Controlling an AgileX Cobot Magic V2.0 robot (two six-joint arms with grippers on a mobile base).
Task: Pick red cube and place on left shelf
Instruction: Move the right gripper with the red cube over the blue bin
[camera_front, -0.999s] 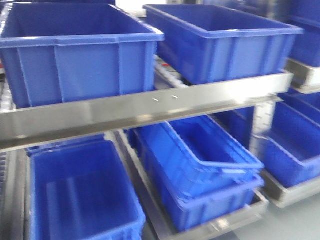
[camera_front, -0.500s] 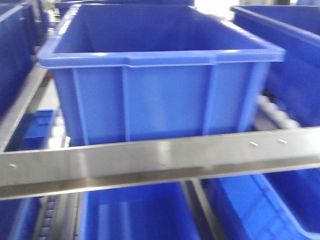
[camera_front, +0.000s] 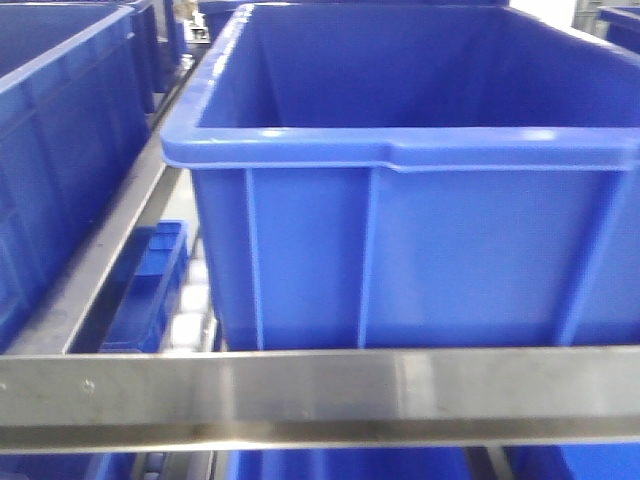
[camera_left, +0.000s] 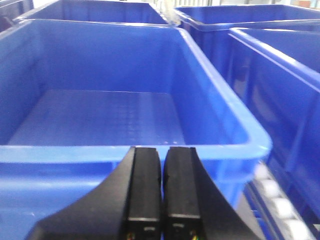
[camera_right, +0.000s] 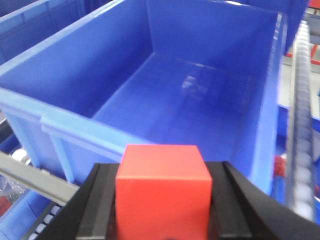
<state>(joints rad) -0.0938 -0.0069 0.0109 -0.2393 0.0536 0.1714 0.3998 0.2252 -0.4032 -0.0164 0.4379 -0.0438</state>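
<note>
I see bright, even light overhead. Glare streaks the rail (camera_front: 320, 395); the cube (camera_right: 162, 197) and crate (camera_left: 125, 100) look soft.

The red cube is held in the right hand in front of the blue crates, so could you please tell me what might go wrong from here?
1. The red plastic cube sits clamped in the right hand short of the open blue plastic crate; released now, it would likely fall outside onto the steel front rail.
2. Advancing low, the right hand may strike the crate's near rim.
3. The closed left hand hovers at another blue plastic crate's rim and could bump it.
</note>
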